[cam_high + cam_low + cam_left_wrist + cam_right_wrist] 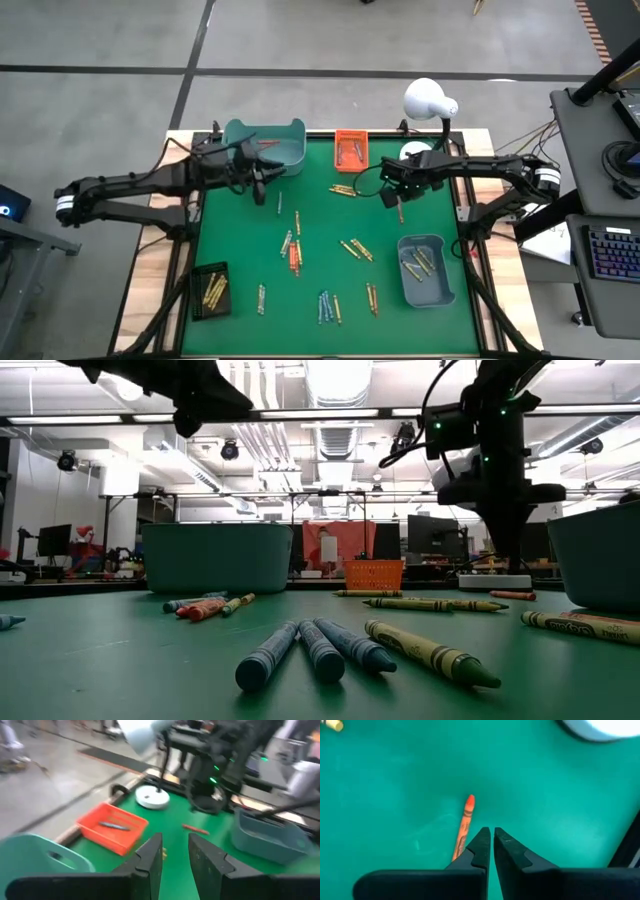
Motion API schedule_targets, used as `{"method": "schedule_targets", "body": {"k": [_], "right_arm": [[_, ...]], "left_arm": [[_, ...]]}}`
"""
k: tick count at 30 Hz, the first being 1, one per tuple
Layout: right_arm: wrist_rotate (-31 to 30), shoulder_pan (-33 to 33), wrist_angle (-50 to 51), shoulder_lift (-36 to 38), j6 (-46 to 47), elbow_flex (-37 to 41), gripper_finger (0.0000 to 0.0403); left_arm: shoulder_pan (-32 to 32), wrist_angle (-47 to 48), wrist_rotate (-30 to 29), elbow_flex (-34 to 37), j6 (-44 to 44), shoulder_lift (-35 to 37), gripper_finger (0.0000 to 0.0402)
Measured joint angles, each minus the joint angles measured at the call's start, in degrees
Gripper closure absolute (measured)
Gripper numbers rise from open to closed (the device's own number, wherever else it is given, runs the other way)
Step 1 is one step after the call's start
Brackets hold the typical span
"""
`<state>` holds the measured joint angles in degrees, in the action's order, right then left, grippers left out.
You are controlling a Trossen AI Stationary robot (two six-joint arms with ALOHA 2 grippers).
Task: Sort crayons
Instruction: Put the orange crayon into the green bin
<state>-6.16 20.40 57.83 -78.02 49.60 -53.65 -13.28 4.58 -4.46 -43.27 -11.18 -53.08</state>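
Nearest the low camera lie three blue-grey wax crayons (315,650) and an olive-green crayon (432,653) on the green felt table top (310,300), with more crayons scattered behind them.

The right gripper (491,836) hangs above the mat near the white desk lamp (430,98), its jaws pressed together with nothing between them. In its wrist view a thin orange-red crayon (464,826) lies flat on the felt just beside the fingertips, outside them, so the closure looks to have missed it. The step in hand is judged to be picking that orange-red crayon for the teal plastic bin at the far left. The next move calls for reopening the jaws, shifting sideways until they straddle the stick, and coming down squarely before closing.

The left gripper (175,850) is moving beside the teal plastic bin (265,143) at the table's far left, fingers parted by a narrow gap and holding nothing.

Only the high view shows the sorting layout: the black tray (210,289) with yellow-gold crayons at the near left, the grey-blue bin (425,270) with several crayons at the near right, and loose crayons between. The right wrist view shows the crayon lying outside the jaws; the low view also shows it on the mat below the raised gripper.
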Motion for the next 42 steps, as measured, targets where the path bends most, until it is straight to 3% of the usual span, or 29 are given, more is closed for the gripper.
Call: {"method": "schedule_targets", "body": {"k": [6, 10, 15, 27, 37, 42], "right_arm": [[-0.27, -1.74, -0.17, 0.00, -10.26, -0.01, 0.0390], [-0.03, -0.95, 0.30, 0.00, -10.25, -0.59, 0.0390], [1.84, -1.01, 0.08, -0.23, -10.27, -0.49, 0.0390], [3.09, -0.87, -3.08, -0.76, -13.46, -0.48, 0.0387], [3.07, -0.92, -6.02, -6.30, -11.14, -0.08, 0.0286], [3.16, -0.90, -6.01, -11.94, -9.75, 0.26, 0.0266]], "left_arm": [[4.26, -2.73, 0.69, 4.48, 2.29, -0.03, 0.0325], [6.34, -8.86, 0.62, 6.58, -3.89, -0.08, 0.0325], [9.64, -9.07, 1.08, 8.00, -8.20, -0.04, 0.0325], [12.14, -9.70, 0.94, 8.31, -5.60, -2.09, 0.0325], [12.14, -11.06, -4.67, 8.31, -2.82, -2.07, 0.0325], [12.14, -12.39, -4.62, 8.31, -3.01, -2.01, 0.0325]]}}
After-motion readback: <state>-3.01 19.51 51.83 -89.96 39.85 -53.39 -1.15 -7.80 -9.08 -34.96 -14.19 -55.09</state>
